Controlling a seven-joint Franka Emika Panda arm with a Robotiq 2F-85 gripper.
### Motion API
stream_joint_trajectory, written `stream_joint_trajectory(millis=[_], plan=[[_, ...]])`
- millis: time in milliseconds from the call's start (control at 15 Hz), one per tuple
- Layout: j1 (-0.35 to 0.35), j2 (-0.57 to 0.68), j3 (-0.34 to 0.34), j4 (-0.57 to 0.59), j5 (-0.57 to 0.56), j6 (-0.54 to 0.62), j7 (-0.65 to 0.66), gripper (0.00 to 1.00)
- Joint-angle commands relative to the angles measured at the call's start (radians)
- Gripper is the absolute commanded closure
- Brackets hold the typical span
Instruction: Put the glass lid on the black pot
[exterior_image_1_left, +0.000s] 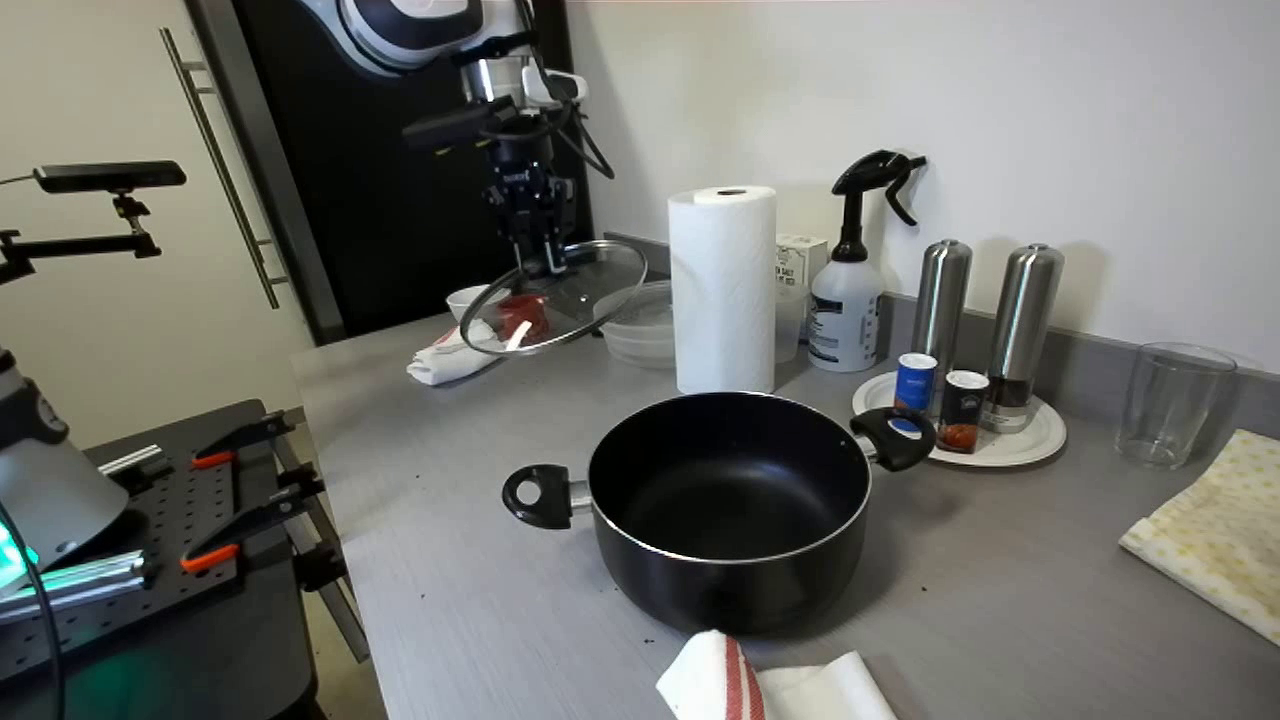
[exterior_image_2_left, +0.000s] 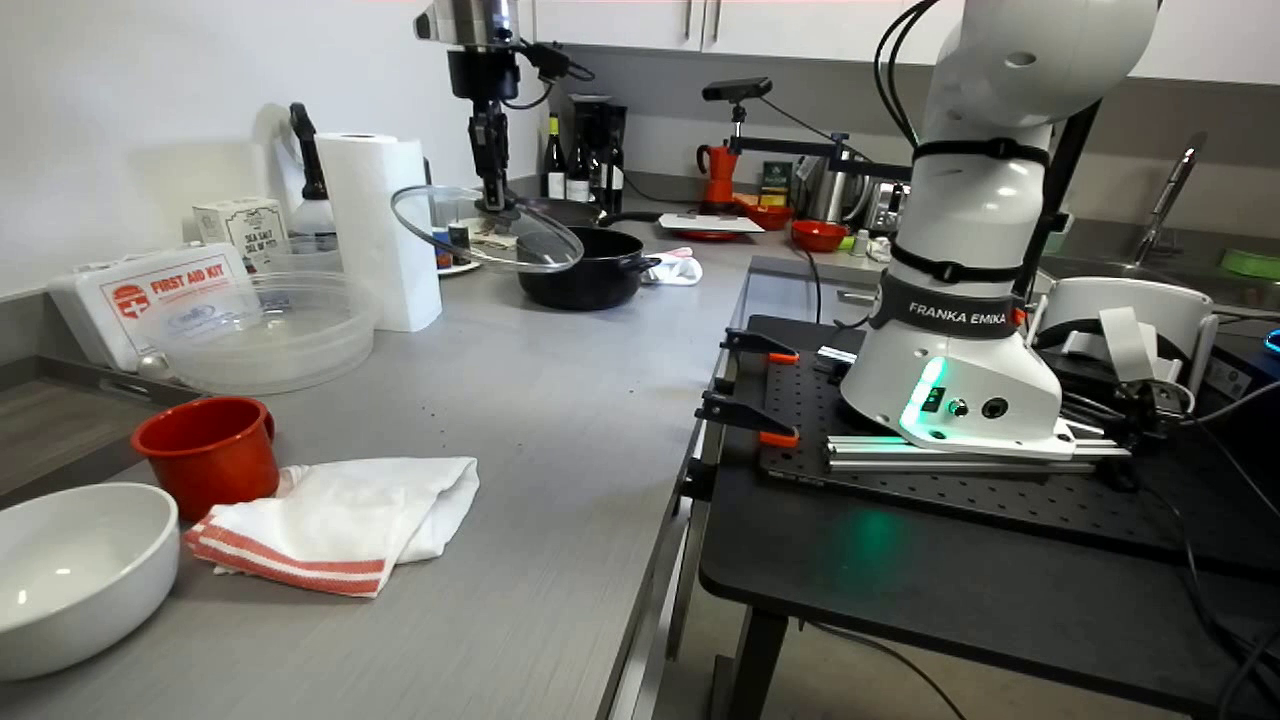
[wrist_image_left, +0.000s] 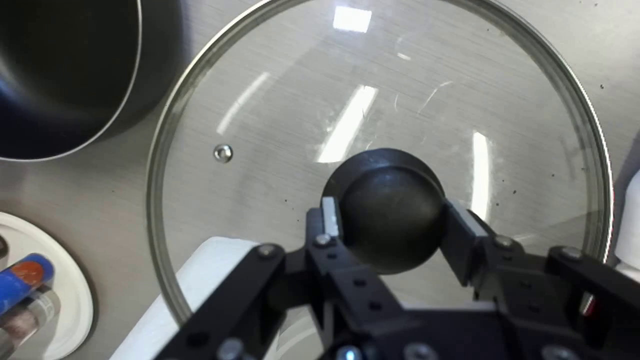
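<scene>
The jaws are clenched on the knob of the lid, one on either side, and it hangs tilted in the air over the desk. The pot stands upright on the desk, its dark inside showing, apart from the lid. In an exterior view a roll stands behind the pot, with a plate near one handle
</scene>
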Motion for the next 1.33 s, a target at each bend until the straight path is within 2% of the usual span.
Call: stream_joint_trajectory(millis=[0, 667, 1267], plan=[[-0.015, -0.033, -0.021, 0.079, 0.053, -0.084, -0.047, 0.75], [-0.107, 0.059, -0.098, 0.305, 0.176, -0.203, -0.091, 0.75], [-0.21, 0.204, -0.118, 0.471, 0.277, -0.279, -0.083, 0.75]])
